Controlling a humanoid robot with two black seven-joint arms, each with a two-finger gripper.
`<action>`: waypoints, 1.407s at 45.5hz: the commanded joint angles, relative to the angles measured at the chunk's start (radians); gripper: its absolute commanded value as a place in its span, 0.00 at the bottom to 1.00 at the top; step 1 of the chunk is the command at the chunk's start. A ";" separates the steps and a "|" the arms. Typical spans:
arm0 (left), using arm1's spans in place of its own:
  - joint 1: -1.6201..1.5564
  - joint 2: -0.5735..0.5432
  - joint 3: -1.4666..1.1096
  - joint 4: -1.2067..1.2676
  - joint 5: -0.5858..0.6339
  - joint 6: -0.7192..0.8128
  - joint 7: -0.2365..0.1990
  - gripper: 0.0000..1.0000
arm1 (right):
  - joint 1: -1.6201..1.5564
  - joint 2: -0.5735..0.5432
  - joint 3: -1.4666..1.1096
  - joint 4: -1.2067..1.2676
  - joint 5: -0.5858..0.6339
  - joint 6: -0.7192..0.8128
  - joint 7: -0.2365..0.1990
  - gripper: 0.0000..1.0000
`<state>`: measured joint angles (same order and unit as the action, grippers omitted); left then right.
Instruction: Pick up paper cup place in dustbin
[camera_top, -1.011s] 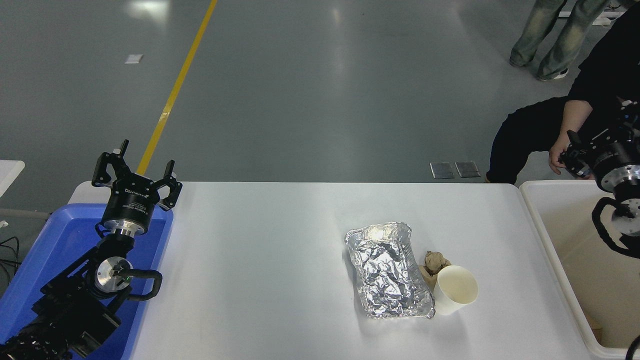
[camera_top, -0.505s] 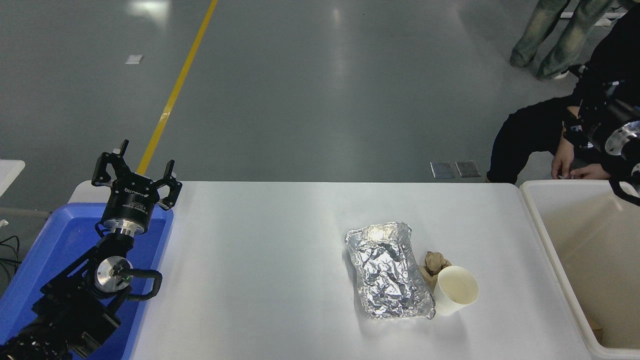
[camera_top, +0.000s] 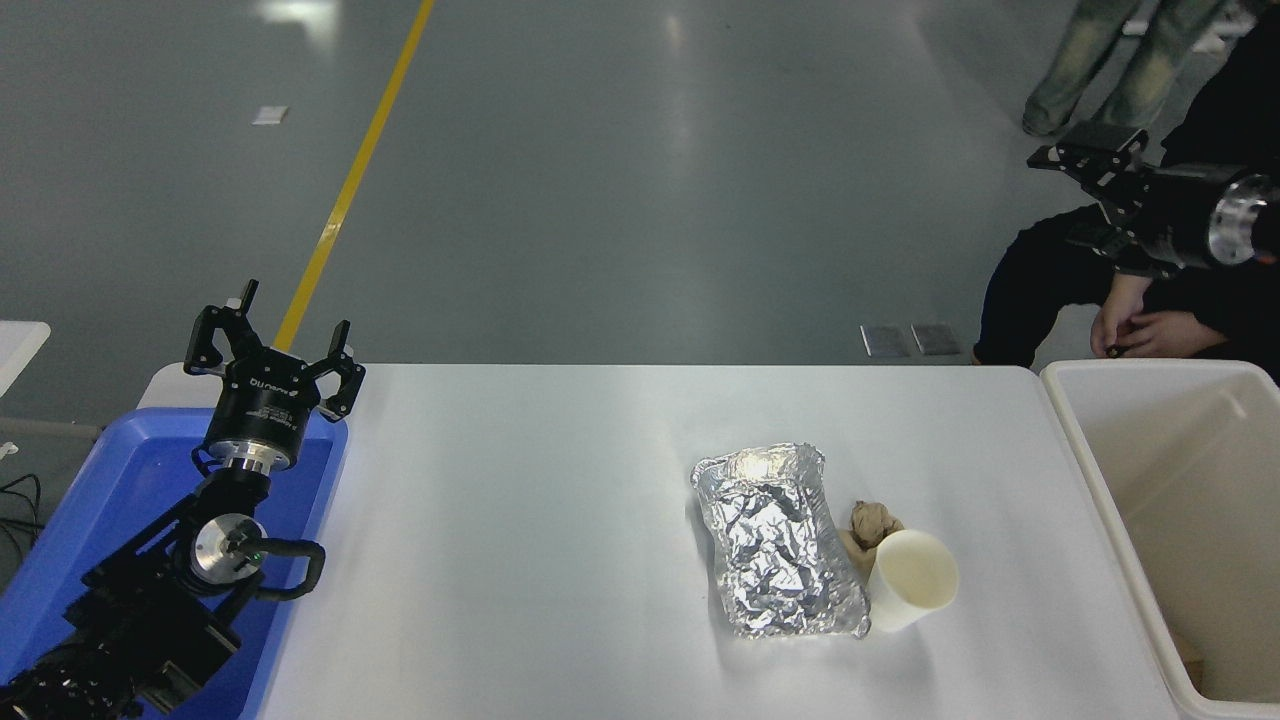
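So the paper cup (camera_top: 912, 593) is sitting on the white table (camera_top: 520, 520), tipped a bit so its open mouth faces up and toward the camera, pressed right up against the near right corner of the crinkled foil tray (camera_top: 778, 541). A crumpled brown paper wad (camera_top: 870, 524) is tucked just behind the cup, also beside the tray.

The right gripper (camera_top: 1085, 160) is way up at the right edge, held high off the table with the arm stretched out roughly level and the fingers pointing left (can't tell from this angle if they're apart or together). It's well apart from the cup, above the far end of the cream-white dustbin (camera_top: 1085, 440) that butts against the table's right side.

Behind it a person's hands (camera_top: 1140, 325) rest together just past the bin's far rim.

The left gripper (camera_top: 272, 358) is parked at the lower left over the blue plastic bin (camera_top: 90, 500), fingers spread wide, holding nothing.
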<state>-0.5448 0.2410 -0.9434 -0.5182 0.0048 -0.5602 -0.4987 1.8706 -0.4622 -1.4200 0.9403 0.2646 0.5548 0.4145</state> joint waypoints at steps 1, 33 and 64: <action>0.000 0.000 0.000 0.000 0.000 0.000 0.000 0.98 | 0.211 0.145 -0.238 0.159 -0.059 0.165 0.000 1.00; 0.000 0.000 0.000 0.001 0.000 0.000 0.000 0.98 | 0.377 0.273 -0.221 0.446 -0.114 0.231 0.000 1.00; 0.002 0.000 -0.002 0.001 0.000 0.000 0.000 0.98 | 0.160 0.335 -0.228 0.423 -0.100 0.148 0.000 1.00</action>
<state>-0.5435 0.2408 -0.9446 -0.5175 0.0043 -0.5598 -0.4985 2.1128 -0.1515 -1.6485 1.3635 0.1665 0.7688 0.4134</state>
